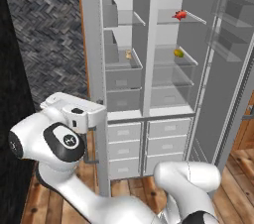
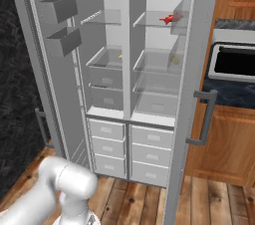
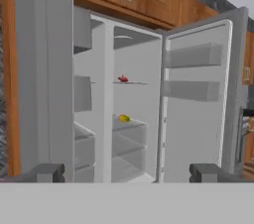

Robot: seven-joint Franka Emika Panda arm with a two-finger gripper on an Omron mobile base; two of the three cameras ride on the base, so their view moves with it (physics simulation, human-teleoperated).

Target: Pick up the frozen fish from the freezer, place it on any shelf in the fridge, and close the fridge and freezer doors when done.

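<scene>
End effector (image 3: pixel 127 171): fingers spread wide, holding nothing, set well back from the open unit and facing it.
Frozen fish (image 1: pixel 180 15): red-orange, lying on the uppermost glass shelf (image 1: pixel 196 18) of the fridge (image 1: pixel 173 54); placement step judged done.
Yellow-green round item (image 1: pixel 178 53): on the shelf below the fish.
Beige lump (image 1: pixel 129 54): in the freezer (image 1: pixel 121 54), beside the fridge.
Fridge door (image 2: pixel 187 99) and freezer door (image 2: pixel 47 64): both wide open; closing judged the remaining work.

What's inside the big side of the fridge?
In the fridge, the frozen fish lies on the top shelf; a yellow-green round item sits lower. The drawers are shut, their contents hidden.
</scene>
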